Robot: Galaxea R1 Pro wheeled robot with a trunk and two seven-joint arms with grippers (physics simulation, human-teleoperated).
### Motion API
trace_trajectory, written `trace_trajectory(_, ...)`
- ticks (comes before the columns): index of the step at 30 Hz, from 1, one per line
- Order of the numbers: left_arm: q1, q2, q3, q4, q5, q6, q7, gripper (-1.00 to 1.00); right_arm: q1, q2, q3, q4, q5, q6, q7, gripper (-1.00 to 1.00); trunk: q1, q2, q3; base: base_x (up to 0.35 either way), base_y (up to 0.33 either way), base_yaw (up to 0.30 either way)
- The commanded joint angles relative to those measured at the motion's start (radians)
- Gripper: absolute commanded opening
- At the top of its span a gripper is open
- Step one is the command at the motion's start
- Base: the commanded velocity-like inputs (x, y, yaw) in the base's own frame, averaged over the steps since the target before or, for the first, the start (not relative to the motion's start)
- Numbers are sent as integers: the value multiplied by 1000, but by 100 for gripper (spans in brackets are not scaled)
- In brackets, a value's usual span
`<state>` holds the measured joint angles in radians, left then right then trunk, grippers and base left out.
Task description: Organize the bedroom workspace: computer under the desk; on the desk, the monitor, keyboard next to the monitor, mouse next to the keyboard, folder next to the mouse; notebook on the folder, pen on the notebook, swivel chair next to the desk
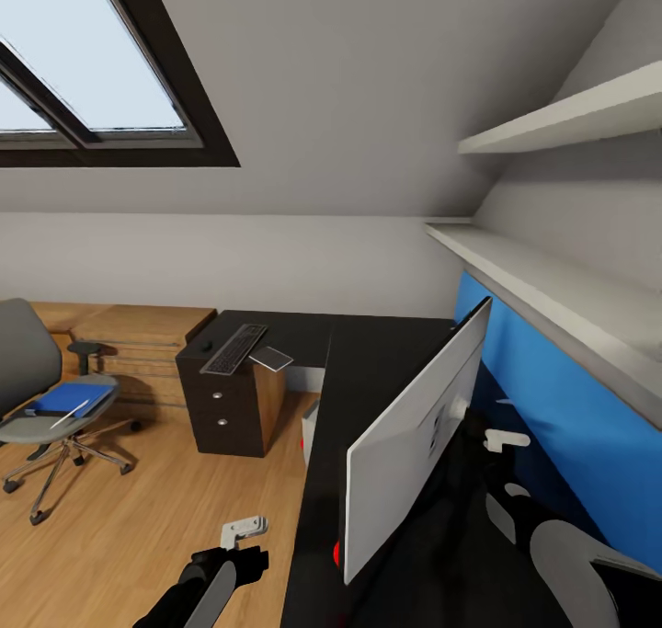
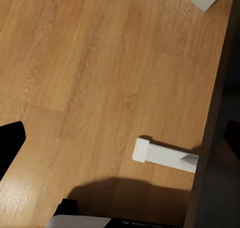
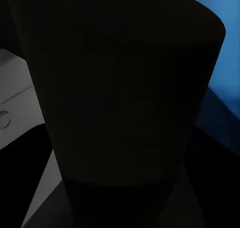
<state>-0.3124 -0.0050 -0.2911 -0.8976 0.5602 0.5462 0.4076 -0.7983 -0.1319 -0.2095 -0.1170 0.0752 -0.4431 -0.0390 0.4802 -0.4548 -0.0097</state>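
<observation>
While left arm (image 1: 213, 580) hangs over floor, right arm (image 1: 552, 541) reaches behind monitor (image 1: 418, 426), grip unclear.

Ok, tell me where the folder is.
In the head view, the folder lies on the swivel chair seat at far left, pen on top, left of the desk.

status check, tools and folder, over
Left tool low over floor, empty. Right tool behind monitor, grip unclear. Folder and pen on swivel chair.
</observation>
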Motion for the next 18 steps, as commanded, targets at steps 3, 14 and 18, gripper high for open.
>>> trace_trajectory(3,-1,0,-2,-1,10,1,10,100,-1,0,1,2,6,-3,-4,-100,0,-1,-1,0,-174,0)
trace_trajectory(14,-1,0,-2,-1,12,1,10,100,-1,0,2,2,8,-3,-4,-100,0,-1,-1,0,-121,0)
trace_trajectory(18,-1,0,-2,-1,12,1,10,100,-1,0,2,2,7,-2,-4,-100,0,-1,-1,0,-8,0)
